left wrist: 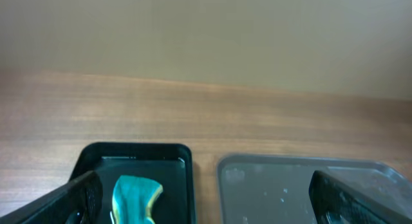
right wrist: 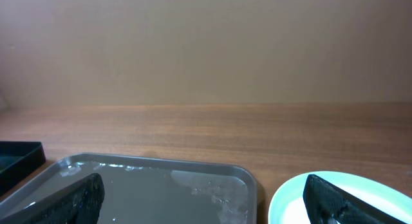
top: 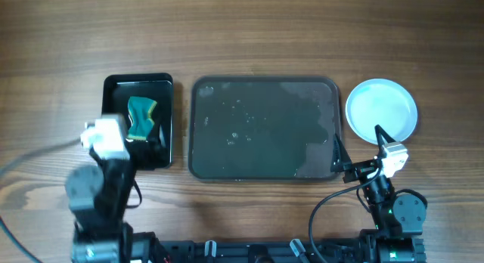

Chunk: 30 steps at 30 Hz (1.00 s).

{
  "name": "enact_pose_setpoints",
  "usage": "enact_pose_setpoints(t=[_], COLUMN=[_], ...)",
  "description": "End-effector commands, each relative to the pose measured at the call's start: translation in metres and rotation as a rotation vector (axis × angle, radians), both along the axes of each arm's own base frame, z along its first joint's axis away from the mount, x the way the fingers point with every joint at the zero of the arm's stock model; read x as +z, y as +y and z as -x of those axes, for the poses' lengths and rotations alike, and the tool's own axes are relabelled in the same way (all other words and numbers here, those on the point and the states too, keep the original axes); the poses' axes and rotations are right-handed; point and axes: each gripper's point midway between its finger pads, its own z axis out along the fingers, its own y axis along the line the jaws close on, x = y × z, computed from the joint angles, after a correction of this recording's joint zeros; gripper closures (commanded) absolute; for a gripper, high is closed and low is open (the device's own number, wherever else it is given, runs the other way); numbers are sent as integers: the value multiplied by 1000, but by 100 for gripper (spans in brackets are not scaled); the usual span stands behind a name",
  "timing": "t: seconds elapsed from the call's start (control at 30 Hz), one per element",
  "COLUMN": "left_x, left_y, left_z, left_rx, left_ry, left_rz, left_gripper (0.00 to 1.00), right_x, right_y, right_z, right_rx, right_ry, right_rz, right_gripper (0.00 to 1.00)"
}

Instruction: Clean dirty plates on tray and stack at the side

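The large grey tray [top: 203, 161] holds no plates. Only water specks and wet patches lie on its dark floor. The plates [top: 382, 108] sit on the wooden table [top: 249, 36] just beside the tray's right end, and from overhead they read as one pale blue-white disc. How many are stacked there cannot be told from above, and the right wrist view catches only a slice of the rim. No teal smear shows on the top face.

The green sponge [top: 141, 118] lies in the small black tray [top: 113, 85] to the left of the grey one, and nothing grips it.

The left gripper [left wrist: 203, 188] hangs over the near end of the black tray with its fingers spread wide and nothing between them. The right gripper [top: 356, 134] sits near the gap between the grey tray and the plates, with its jaws also wide apart and empty.

Judging from this layout, the wiping and stacking look finished or nearly so. Nothing dirty shows on the tray, so what remains is probably just drawing the arms clear.
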Motion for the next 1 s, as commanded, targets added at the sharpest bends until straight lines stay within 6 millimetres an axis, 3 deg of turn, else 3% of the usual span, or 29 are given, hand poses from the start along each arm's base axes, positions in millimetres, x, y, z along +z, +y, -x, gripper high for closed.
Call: enact_pose_setpoints(t=[0.0, 0.33, 0.6, 0.97], left_x=[-21, -44, -81, -81], left_y=[-1, 1, -1, -1], left_z=[12, 14, 13, 13], left_rx=[2, 34, 15, 15], left_ry=[-107, -275, -171, -171], left_rz=[-21, -89, -107, -107], left_gripper=[0, 0, 0, 0], right_x=[2, 2, 2, 2], right_y=[-1, 0, -1, -1], right_z=[0, 0, 0, 0], right_rx=[-5, -4, -5, -5], right_ry=[-7, -7, -7, -6], right_rz=[-12, -12, -12, -12], right_gripper=[0, 0, 0, 0])
